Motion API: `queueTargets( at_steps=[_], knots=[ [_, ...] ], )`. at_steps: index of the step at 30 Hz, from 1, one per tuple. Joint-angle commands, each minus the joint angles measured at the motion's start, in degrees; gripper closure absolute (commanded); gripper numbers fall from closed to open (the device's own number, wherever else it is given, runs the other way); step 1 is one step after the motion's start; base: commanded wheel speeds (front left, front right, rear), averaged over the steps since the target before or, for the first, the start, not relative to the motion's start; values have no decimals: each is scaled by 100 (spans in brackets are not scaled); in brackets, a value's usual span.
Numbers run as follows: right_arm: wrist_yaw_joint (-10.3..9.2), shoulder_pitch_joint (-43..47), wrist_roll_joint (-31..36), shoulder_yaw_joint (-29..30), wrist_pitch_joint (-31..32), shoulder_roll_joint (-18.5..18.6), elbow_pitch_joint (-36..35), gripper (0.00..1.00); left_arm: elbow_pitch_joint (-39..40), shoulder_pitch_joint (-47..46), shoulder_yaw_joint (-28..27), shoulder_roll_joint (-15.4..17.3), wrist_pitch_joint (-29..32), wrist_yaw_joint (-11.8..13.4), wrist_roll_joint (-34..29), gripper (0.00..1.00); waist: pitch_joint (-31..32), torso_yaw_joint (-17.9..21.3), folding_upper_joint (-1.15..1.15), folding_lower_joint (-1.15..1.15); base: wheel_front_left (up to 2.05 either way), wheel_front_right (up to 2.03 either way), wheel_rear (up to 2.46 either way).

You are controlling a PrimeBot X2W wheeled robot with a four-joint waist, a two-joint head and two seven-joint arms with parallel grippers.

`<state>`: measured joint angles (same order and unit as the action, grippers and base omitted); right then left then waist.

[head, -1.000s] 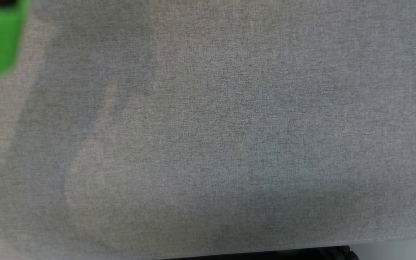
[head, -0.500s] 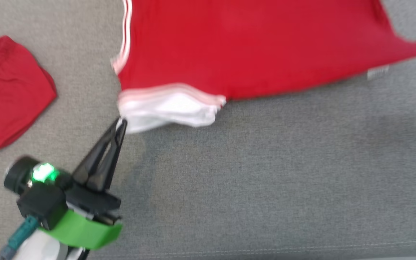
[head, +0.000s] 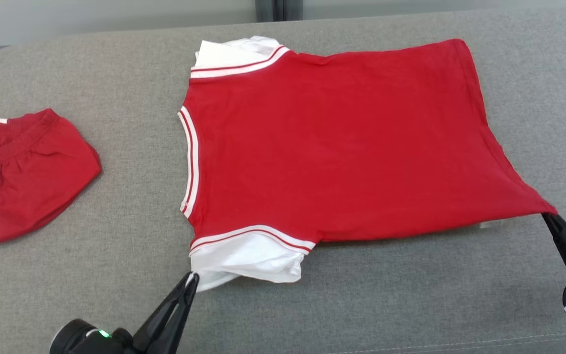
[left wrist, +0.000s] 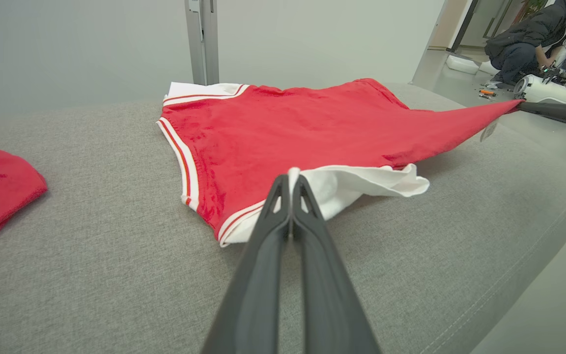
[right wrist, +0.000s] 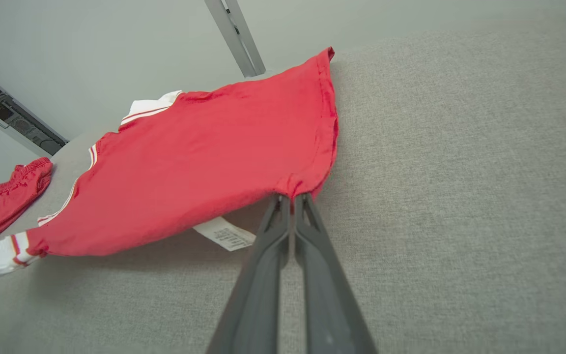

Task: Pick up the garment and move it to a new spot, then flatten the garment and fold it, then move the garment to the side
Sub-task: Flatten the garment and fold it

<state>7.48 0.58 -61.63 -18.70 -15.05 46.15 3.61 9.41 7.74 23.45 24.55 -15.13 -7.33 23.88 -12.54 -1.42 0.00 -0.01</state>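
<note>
Claws low, tight on shirt [head: 332, 142]: left claw [head: 192, 278] at sleeve [head: 253, 258], right claw [head: 549, 217] at hem [head: 471, 88].

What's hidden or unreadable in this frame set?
- Right wrist view: care label, print too small to read.
- Head view: shorts, cut off by the left edge.
- All views: underside of the shirt, covered by its own top layer.
- Head view: right claw, its wrist cut off by the right edge.
- Left wrist view: person, far off and cut by the top edge; what they are handling is too small to tell.
</note>
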Motion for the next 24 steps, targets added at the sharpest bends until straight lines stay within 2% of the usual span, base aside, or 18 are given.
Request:
queueTargets(
  at_steps=[1,5,11,15,24],
  knots=[
    [3,147,-21,29,-18,27,-48,100,10,112,13,63,-2,-17,28,100,149,63,0,1,0,0,0],
    [3,313,-28,51,-18,51,-136,100,56,133,37,103,35,-15,117,100,167,85,0,1,0,0,0],
    [3,-34,-108,-177,-18,101,9,100,-22,-421,12,133,220,-11,53,100,66,35,0,1,0,0,0],
    [3,-443,-234,-249,-17,105,224,100,-202,-1015,-1,63,299,-11,-13,100,-159,-50,0,1,0,0,0],
    [3,-1423,-375,-428,-17,36,684,100,-982,-2607,373,-158,267,-16,-179,100,-795,-284,0,1,0,0,0]
  ],
)
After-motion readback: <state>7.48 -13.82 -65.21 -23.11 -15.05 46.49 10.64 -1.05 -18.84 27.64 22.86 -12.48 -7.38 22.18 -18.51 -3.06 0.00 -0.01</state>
